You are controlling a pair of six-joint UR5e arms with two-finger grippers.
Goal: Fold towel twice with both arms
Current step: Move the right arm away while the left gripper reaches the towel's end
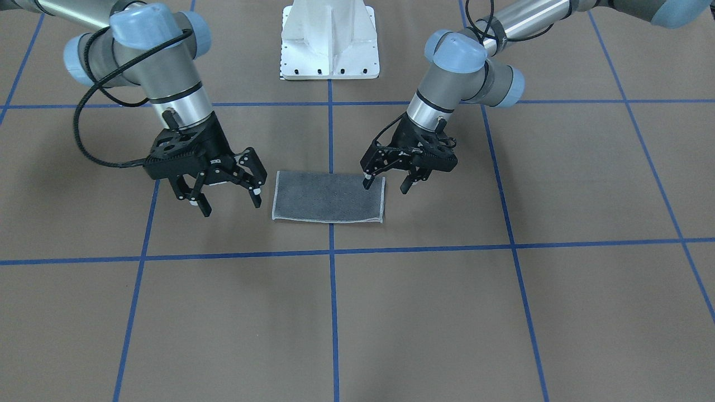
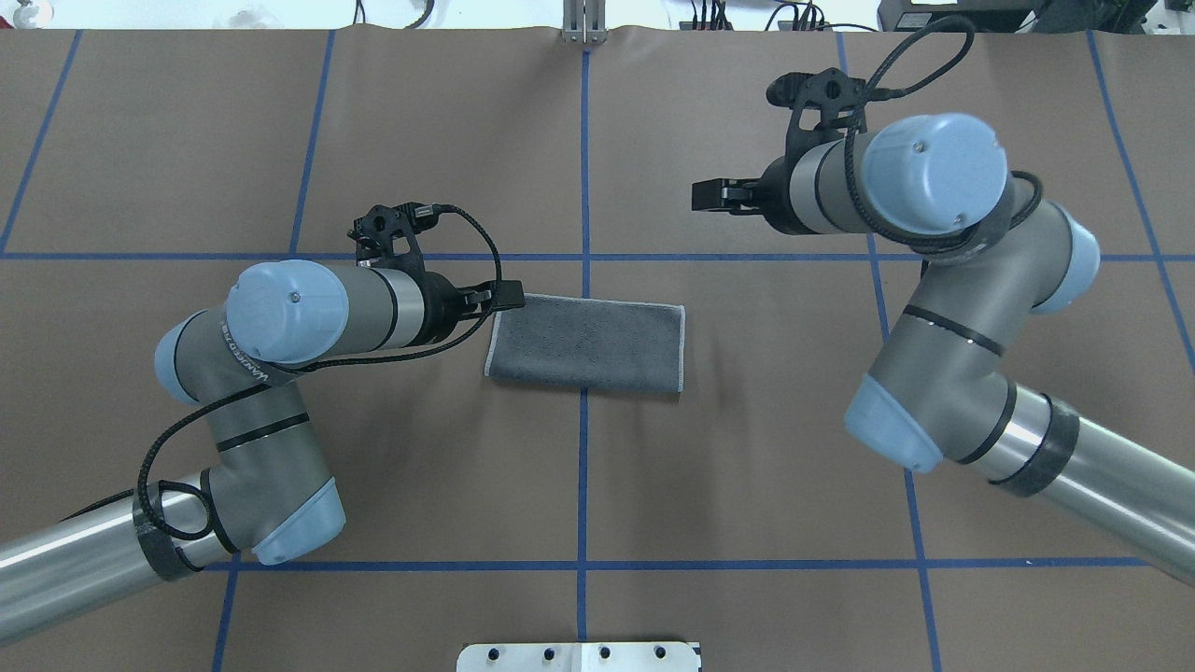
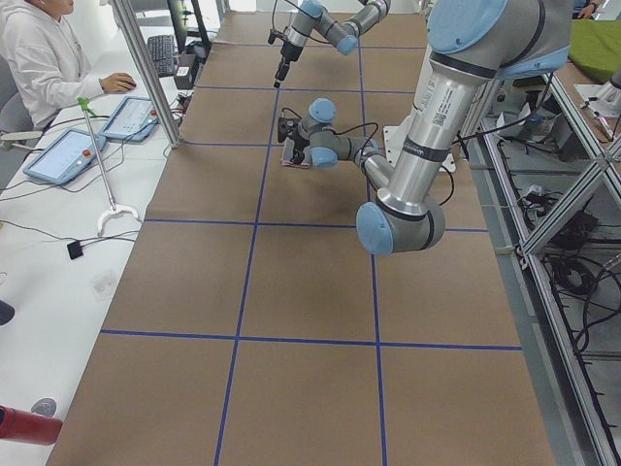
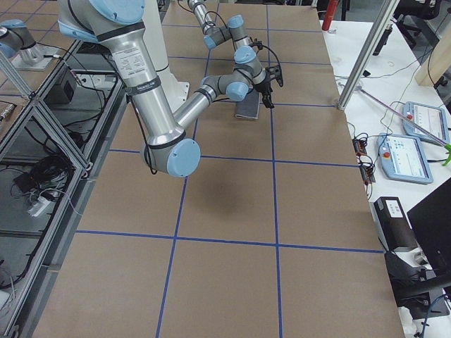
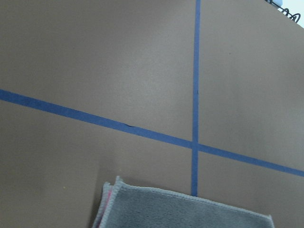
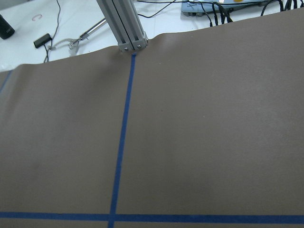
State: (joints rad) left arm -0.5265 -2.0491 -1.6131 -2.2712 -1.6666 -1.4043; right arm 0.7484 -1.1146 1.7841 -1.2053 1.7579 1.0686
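Brown table (image 1: 447,312), blue tape grid (image 1: 330,254). Towel (image 1: 328,196) lay at centre, folded once, grey up: looked soft, light, limp, probably best pinched at end corners. Left gripper (image 1: 386,184) stood spread over one corner; right gripper (image 1: 231,205) spread, beside other end.

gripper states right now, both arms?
Left gripper: open, fingers either side of the towel's short edge, holding nothing.
Right gripper: open, empty, apart from the towel.

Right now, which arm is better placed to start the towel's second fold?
Left, probably. The left pincer, open, straddles one short end of the towel. The right pincer, also open, hangs clear of the other end.
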